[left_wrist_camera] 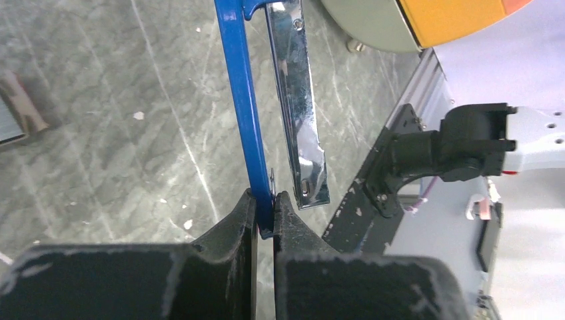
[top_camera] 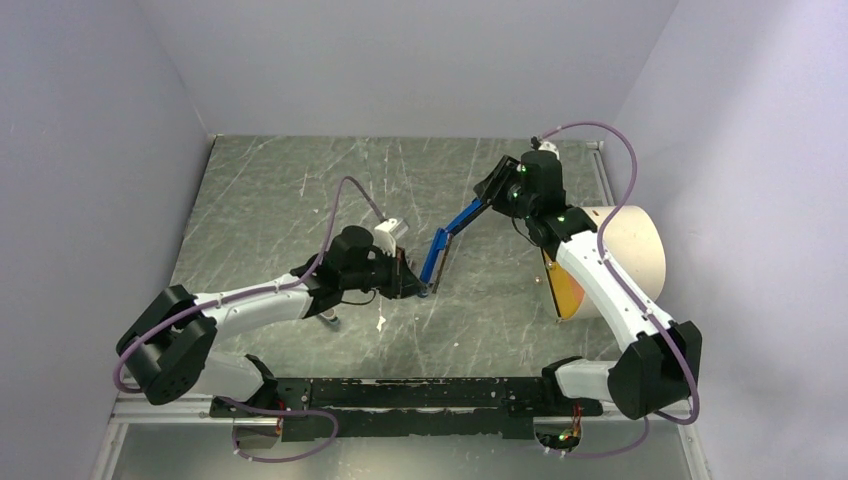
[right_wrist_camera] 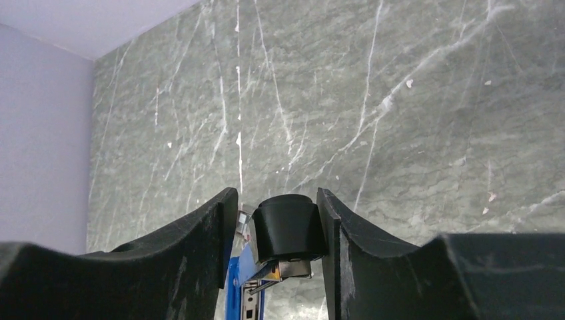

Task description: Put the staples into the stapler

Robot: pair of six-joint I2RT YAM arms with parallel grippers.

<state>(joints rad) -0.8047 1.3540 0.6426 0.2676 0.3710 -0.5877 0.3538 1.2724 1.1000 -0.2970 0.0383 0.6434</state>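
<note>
In the top view, the stapler [top_camera: 437,255] is lifted above the grey marbled surface [top_camera: 290,190], near its middle, and hangs between the two arms. It is swung open, so that it forms a bent line: one blue part runs up from the left end effector [top_camera: 412,280], the other goes on toward the right end effector [top_camera: 492,190]. A large pale cylinder [top_camera: 625,250] with an orange face lies on its side by the right arm.

In the left wrist view, the left end effector [left_wrist_camera: 265,203] is closed tightly on the end of the thin blue part of the stapler [left_wrist_camera: 243,100]; both fingers [left_wrist_camera: 233,227] press on it from the sides. Just beside the blue part, the shiny metal rail [left_wrist_camera: 300,133] hangs free, and its lower end is near the fingertips but apart from them. Below is the surface [left_wrist_camera: 100,147], and the cylinder [left_wrist_camera: 373,27] shows at the upper edge.

In the right wrist view, the right end effector [right_wrist_camera: 276,195] stands partly open around the black rounded end of the stapler [right_wrist_camera: 288,227]. The finger on the right of the picture lies against this black end, and on the other side a narrow gap shows, so the end is not clamped. Behind is the surface [right_wrist_camera: 373,100]
</note>
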